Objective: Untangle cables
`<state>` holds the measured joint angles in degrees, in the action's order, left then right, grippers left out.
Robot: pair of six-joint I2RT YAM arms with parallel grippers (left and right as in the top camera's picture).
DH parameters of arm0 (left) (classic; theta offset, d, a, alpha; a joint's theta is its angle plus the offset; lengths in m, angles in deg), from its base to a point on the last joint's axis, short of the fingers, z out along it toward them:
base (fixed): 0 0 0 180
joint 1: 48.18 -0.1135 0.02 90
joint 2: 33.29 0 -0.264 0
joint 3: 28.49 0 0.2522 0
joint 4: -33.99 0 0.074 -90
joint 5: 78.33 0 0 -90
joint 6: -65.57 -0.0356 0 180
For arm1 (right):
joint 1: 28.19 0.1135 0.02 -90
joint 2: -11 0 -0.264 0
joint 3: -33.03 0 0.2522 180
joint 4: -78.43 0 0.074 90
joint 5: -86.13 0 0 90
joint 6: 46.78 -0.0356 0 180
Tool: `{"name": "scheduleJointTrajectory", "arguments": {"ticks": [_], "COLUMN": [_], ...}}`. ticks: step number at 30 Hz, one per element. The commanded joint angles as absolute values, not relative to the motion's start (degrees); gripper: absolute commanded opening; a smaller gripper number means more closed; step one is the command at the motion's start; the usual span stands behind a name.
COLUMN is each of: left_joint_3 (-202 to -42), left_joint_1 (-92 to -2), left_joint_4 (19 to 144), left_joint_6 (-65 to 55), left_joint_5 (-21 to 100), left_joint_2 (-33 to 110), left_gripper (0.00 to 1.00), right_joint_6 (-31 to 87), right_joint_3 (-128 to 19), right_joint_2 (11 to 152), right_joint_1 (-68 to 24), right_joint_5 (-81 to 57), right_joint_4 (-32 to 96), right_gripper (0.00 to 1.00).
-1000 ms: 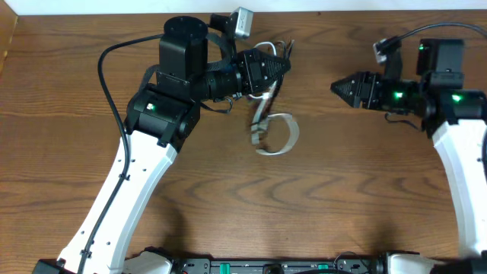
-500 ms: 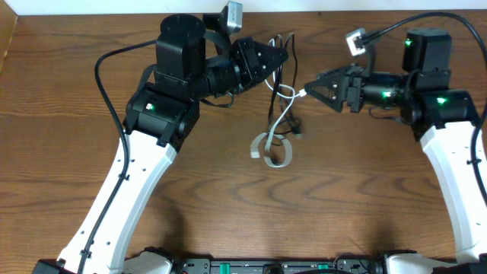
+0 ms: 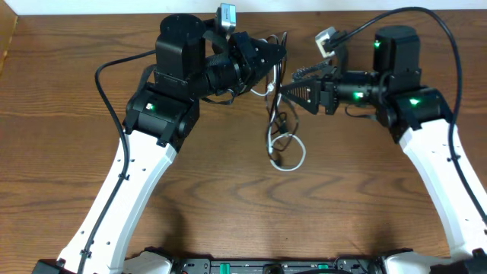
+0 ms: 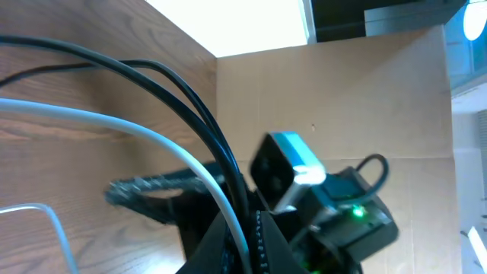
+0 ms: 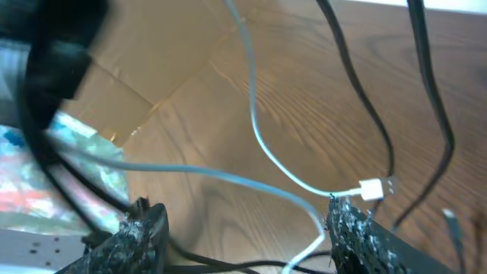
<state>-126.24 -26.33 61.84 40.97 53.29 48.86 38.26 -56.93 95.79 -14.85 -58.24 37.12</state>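
My left gripper (image 3: 278,55) is raised over the back of the table and shut on the cables. In the left wrist view (image 4: 247,247) the white cable (image 4: 152,135) and the black cable (image 4: 190,99) run into the closed jaws. Below it the black cable (image 3: 277,122) hangs tangled, and the white cable (image 3: 291,158) ends in a loop hanging in the air. My right gripper (image 3: 283,91) is open, tips against the hanging strands. In the right wrist view (image 5: 243,228) the white cable (image 5: 255,129) passes between the spread fingers (image 5: 365,232), its white plug (image 5: 371,188) by one fingertip. Black strands (image 5: 365,106) hang behind.
The wooden table (image 3: 228,198) carries both arms. The thick black arm wires (image 3: 110,84) arc over the left and the right (image 3: 449,46). Cardboard walls stand at the table's left and right sides. The two grippers are very close together.
My right gripper has moved left to the hanging cables and its fingers now straddle the white one. The left gripper stayed shut on the cables. The hanging loop shifted right.
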Motion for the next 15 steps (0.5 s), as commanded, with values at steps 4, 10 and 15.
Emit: {"name": "scheduleJointTrajectory", "arguments": {"ticks": [4,10,15], "left_joint_3": [-127.46,-127.46,-127.46], "left_joint_1": [-26.60,-26.64,-26.64], "left_joint_4": [61.38,61.40,61.42], "left_joint_6": [42.31,39.68,38.18], "left_joint_5": [53.16,52.92,52.92], "left_joint_2": [48.68,48.68,48.68], "left_gripper": [0.07,0.07,0.08], "right_joint_6": [44.69,45.48,48.63], "right_joint_3": [-57.44,-57.44,-57.44], "right_joint_2": [97.91,97.69,97.69], "right_joint_1": [-14.89,-19.29,-21.45], "right_joint_5": [-66.46,-67.84,-76.97], "right_joint_4": [38.19,35.20,35.00], "right_gripper": [0.63,0.63,0.62]}}
